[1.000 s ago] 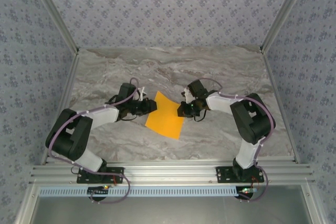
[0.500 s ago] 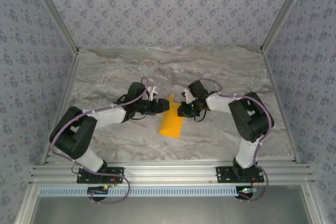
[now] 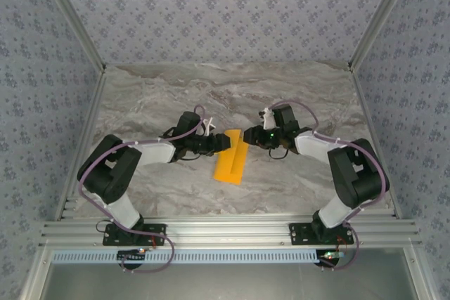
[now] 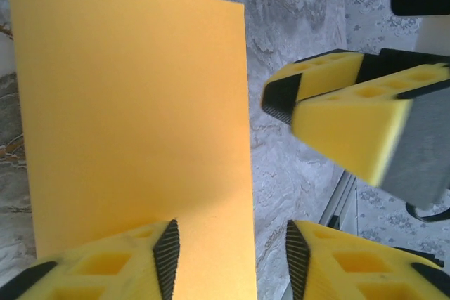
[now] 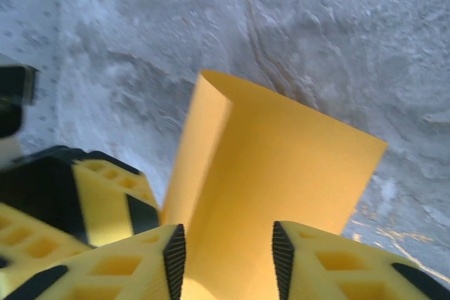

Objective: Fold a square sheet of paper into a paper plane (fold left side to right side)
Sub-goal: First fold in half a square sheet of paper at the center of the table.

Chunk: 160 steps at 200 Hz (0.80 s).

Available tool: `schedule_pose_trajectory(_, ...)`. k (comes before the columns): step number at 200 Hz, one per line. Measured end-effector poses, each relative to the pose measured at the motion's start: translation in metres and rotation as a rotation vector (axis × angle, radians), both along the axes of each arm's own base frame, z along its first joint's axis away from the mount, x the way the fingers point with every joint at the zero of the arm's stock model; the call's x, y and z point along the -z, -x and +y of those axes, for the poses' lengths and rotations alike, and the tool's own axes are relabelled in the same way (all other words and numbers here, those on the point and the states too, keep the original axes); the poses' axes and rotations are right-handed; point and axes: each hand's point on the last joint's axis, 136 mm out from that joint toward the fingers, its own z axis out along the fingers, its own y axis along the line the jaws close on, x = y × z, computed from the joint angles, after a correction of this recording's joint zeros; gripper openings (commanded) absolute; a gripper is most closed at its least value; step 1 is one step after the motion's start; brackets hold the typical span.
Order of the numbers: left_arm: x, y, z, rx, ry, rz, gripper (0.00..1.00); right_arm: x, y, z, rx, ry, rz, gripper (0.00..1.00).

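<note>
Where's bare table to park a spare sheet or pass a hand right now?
Crowded: centre, where left tool and right tool meet over the folded orange sheet. Free: the far table strip between them and the back wall; the near strip between sheet and front rail.

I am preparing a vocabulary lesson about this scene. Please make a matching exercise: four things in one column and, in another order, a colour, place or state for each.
Column one:
1. square sheet of paper
2. left gripper
3. right gripper
4. table

Column two:
A. grey marbled surface
B. jaws apart, at the paper's right side in the top view
C. bright orange, folded over
D. jaws apart, at the paper's left side in the top view

Pairs: 1-C, 2-D, 3-B, 4-A
</note>
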Motion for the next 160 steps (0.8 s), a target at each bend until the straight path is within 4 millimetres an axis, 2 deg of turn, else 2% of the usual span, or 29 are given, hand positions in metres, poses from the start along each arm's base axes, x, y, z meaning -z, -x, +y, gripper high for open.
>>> schedule_pose_trajectory(56,0.008,-0.001,0.0,-0.007,-0.013,0.014,0.37,-0.002,0.003,0.018,0.006,-0.104,0.045,0.44)
schedule_pose_trajectory(91,0.009,-0.001,0.001,-0.007,-0.014,0.017,0.37,0.01,0.008,0.025,-0.001,-0.105,0.095,0.34)
schedule_pose_trajectory(137,0.007,-0.002,0.0,-0.007,-0.012,0.012,0.37,0.021,0.009,0.026,-0.003,-0.085,0.129,0.09)
schedule_pose_trajectory(160,0.009,-0.004,0.001,-0.017,-0.022,0.01,0.43,0.022,0.008,0.024,-0.003,-0.065,0.133,0.03)
